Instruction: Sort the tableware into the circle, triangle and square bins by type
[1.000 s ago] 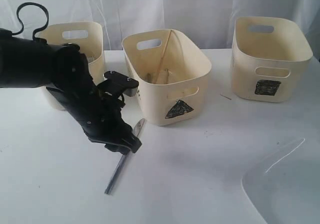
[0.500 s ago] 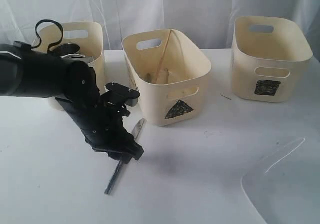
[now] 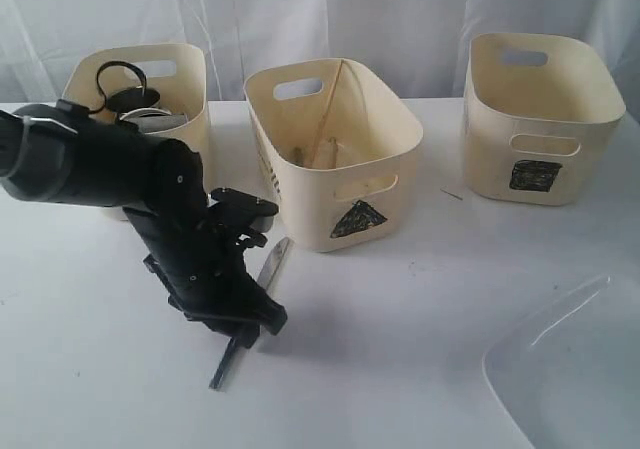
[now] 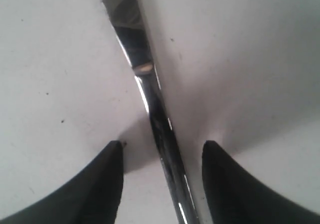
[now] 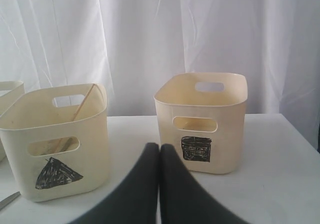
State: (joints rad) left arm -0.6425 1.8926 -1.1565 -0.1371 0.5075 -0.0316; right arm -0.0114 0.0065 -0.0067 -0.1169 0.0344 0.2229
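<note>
My left claw gapes astride the knife handle. Steel: stiff, thin, probably slick, flat on table. I'd pinch mid-handle.

Exterior looks down from near side; left wrist hugs table (very close); right wrist shares triangle bin, square bin.

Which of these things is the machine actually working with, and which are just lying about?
Part of the job: steel knife, left end effector over it, triangle bin holding a chopstick, square bin, third bin holding steel ware, white plate.
Just lying about: thin sliver on the table, curtain behind.
</note>
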